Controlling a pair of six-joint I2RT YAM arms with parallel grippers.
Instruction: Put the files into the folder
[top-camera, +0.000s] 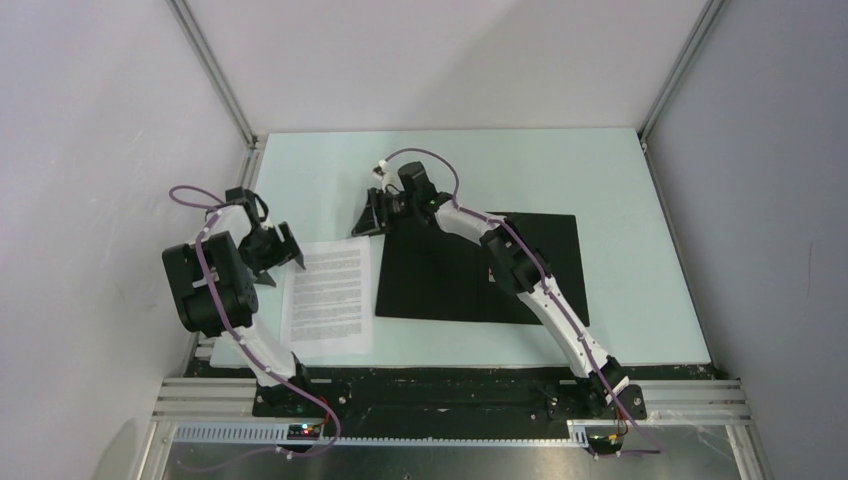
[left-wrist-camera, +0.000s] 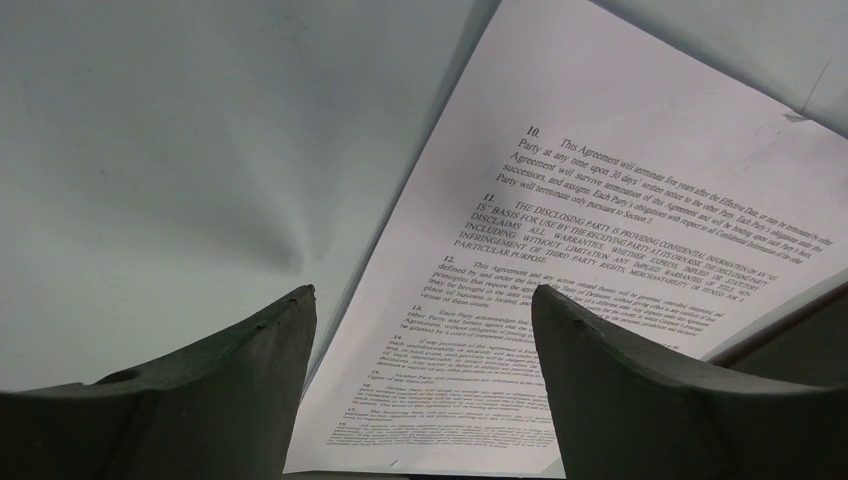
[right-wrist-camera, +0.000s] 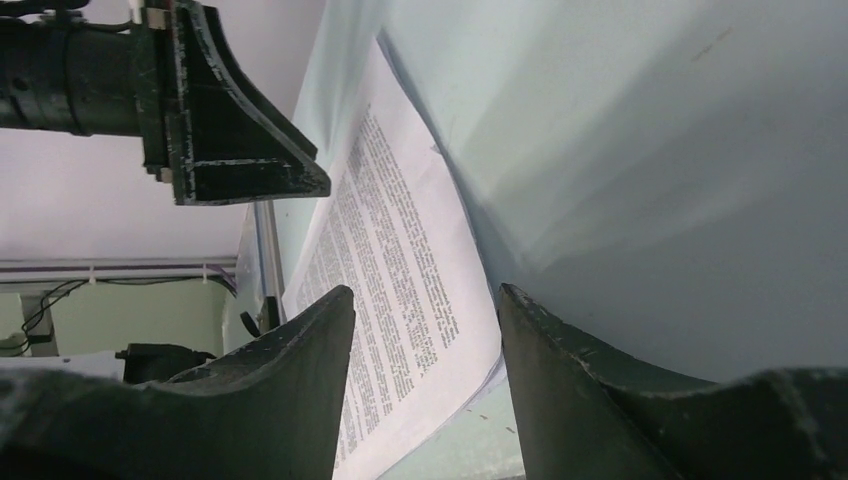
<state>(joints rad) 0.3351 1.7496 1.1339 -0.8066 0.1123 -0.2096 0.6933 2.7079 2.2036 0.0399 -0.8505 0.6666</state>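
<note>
The files (top-camera: 328, 295) lie beneath the released left gripper (top-camera: 280, 258); the folder (top-camera: 450, 285) sits just right of the right gripper (top-camera: 372, 222), also released, empty.

The files (left-wrist-camera: 600, 250) read "This Agreement will terminate" (clause 10).

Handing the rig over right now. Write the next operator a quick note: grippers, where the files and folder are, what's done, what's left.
Left gripper: open, empty, over the files' left edge.
Right gripper: open, empty, low at the folder's far left corner, facing the files.
Files: flat on the table, just left of the folder, none inside.
Folder: lying open, black inside up.
Done: folder opened.
Left: move the files into the folder.
</note>
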